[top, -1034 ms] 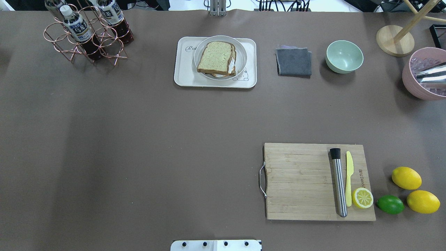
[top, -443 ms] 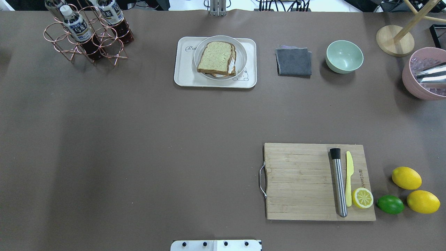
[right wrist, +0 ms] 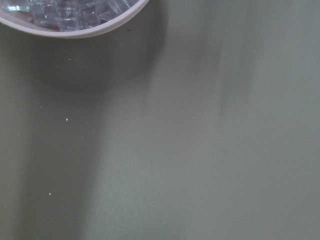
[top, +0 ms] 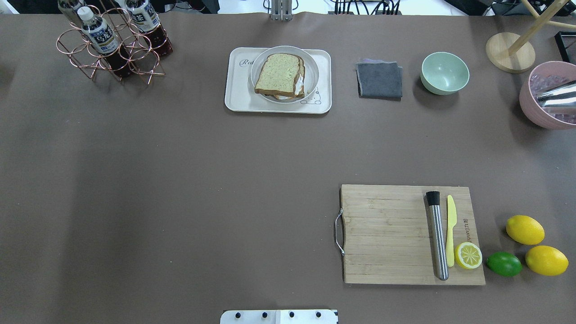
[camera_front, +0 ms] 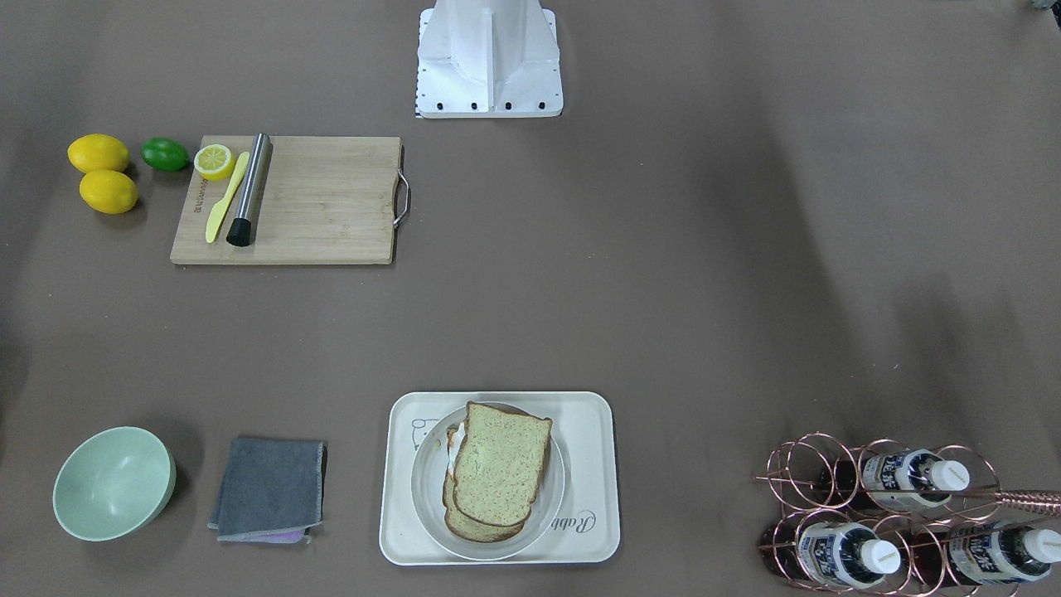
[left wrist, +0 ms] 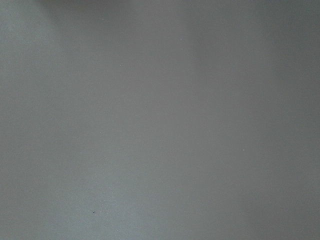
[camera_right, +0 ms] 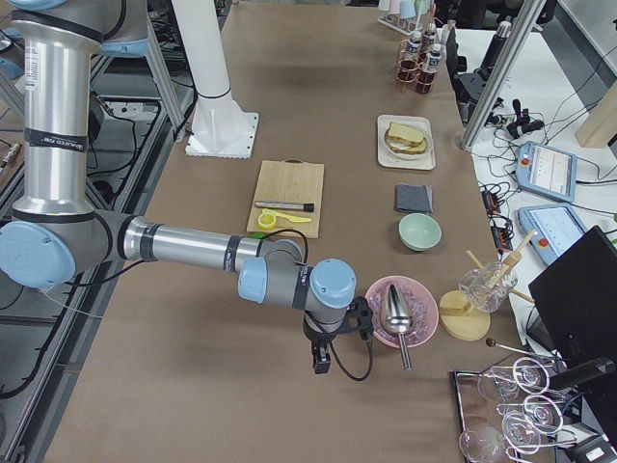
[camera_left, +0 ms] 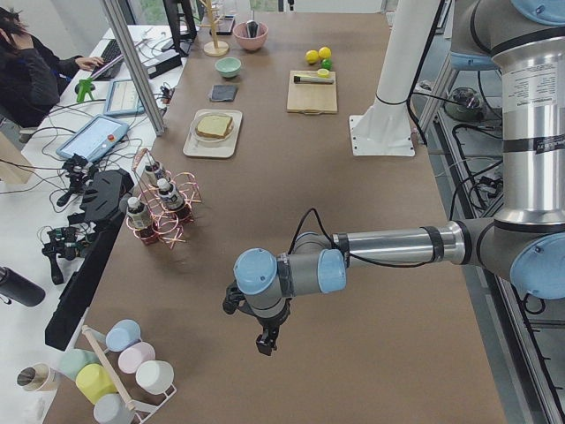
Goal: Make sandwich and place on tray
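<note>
The sandwich, two speckled bread slices with a bit of white egg showing at one edge, lies on a round white plate. The plate stands on the cream tray at the far middle of the table. From across the table I see the same sandwich on the tray. My left gripper hangs over bare table far off to the left, and my right gripper hangs far off to the right beside the pink bowl. Whether either is open or shut I cannot tell.
A copper rack with bottles stands at the far left. A grey cloth, a green bowl and a pink bowl of ice with a scoop line the far right. A cutting board carries a muddler, a knife and a lemon half; lemons and a lime lie beside it.
</note>
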`<state>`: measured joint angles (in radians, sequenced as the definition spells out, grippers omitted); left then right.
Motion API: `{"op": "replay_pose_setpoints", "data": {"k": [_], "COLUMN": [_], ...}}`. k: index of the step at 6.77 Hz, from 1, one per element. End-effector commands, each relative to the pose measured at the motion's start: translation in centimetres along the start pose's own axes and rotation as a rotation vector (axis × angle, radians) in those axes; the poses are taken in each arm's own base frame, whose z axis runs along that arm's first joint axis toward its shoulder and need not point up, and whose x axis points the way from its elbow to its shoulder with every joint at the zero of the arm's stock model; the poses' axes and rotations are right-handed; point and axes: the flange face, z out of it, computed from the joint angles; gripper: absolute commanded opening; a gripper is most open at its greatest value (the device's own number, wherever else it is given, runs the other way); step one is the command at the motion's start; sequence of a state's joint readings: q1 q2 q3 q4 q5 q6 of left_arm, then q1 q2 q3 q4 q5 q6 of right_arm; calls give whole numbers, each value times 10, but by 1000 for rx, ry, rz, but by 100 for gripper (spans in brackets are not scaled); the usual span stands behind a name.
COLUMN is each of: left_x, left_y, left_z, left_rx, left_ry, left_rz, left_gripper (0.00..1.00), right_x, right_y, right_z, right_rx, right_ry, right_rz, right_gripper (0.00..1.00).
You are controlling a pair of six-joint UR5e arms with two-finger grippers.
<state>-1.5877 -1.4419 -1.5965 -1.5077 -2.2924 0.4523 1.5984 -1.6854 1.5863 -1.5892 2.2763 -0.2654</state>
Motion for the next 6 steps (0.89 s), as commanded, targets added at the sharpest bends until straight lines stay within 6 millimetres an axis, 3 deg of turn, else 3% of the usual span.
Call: {"op": "replay_pose_setpoints", "data": {"k": [1, 6], "left_x": [0, -2], "left_y": [0, 0], "left_z": [1, 2], "left_rx": [-1, -4], "left_ry": [2, 4], "left_rz": [-1, -4], "left_gripper": [98, 98], "right_x": [0, 0], "right_y": [0, 0], "right_z": [0, 0], "right_rx": [1, 1], "right_ry": [0, 0], "right_rz": [-1, 0], "right_gripper": [100, 100]}}
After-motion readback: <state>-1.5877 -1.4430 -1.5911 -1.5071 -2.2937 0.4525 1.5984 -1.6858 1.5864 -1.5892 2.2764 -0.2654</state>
